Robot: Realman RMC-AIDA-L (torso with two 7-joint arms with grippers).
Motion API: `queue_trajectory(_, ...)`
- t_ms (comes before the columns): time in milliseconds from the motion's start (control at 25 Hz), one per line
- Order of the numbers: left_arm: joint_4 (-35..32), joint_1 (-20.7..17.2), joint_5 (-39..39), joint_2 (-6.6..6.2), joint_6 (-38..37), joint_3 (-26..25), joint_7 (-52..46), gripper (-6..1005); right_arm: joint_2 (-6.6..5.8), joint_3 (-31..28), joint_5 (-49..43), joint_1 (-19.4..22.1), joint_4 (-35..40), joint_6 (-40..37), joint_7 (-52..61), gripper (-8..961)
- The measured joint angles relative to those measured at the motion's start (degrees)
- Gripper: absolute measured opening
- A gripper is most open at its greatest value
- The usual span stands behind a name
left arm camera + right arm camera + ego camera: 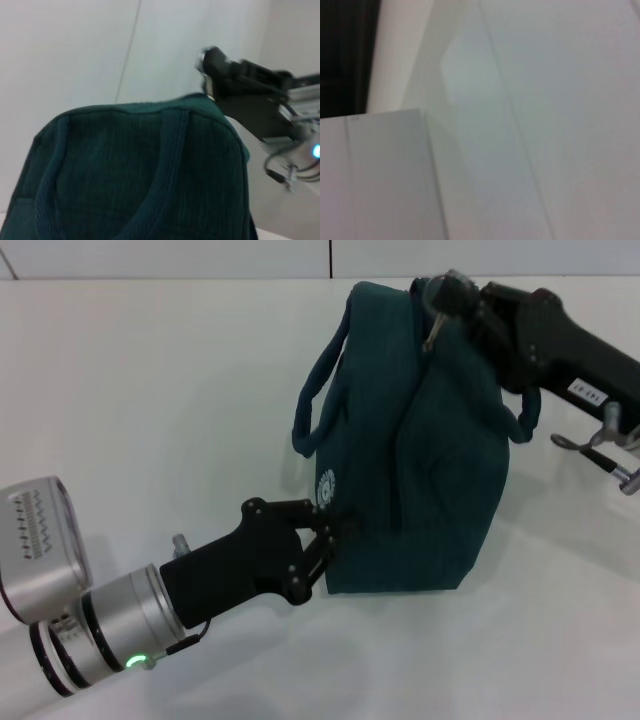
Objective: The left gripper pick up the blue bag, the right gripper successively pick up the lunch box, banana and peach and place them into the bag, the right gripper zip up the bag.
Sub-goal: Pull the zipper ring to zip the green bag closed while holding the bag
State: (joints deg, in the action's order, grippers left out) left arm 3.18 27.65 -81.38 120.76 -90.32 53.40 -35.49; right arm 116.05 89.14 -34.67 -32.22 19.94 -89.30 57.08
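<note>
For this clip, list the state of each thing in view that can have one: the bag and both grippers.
blue bag: on the white table, standing upright in the head view, held at the top; no lunch box or fruit visible outside it.
left gripper: closing on the bag's lower edge.
right gripper: at the bag's top, shut on the zipper pull.

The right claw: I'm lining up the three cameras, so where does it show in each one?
Head view: right claw at the upper right, at the top of the bag.
Left wrist view: right claw at the upper right, just above the bag's top edge.
Right wrist view: not in it; only pale surfaces.
Shared landmark: the bag, in the head and left wrist views.
</note>
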Motion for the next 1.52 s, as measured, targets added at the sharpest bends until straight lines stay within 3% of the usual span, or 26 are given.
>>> queue_trajectory(440, -0.4, -0.9, -0.5, -0.40, -0.7, 0.0, 1.2, 76, -0.11, -1.9, 2.1, 1.0, -0.7, 3.7, -1.3, 11)
queue_trajectory(760, -0.5, -0.9, 3.4, -0.38, -6.8, -0.7, 0.6, 84, -0.13, 0.4, 1.6, 1.0, -0.7, 3.8, -1.4, 12)
queue_trajectory(1160, -0.4, 1.3, 3.6, -0.22, -9.2, -0.7, -3.4, 300, -0.12, 0.9, 1.5, 1.3, -0.8, 3.9, -1.4, 13)
queue_trajectory(1400, -0.2, 2.0, 5.0, -0.11, -9.1, -0.7, -4.3, 500, -0.06, 1.0, 1.5, 1.4, -0.8, 3.8, -1.4, 13)
queue_trajectory(1520, -0.2, 2.2, 5.4, -0.09, -8.8, -0.7, -4.3, 537, -0.04, 1.1, 1.4, 1.4, -0.8, 3.6, -1.4, 13)
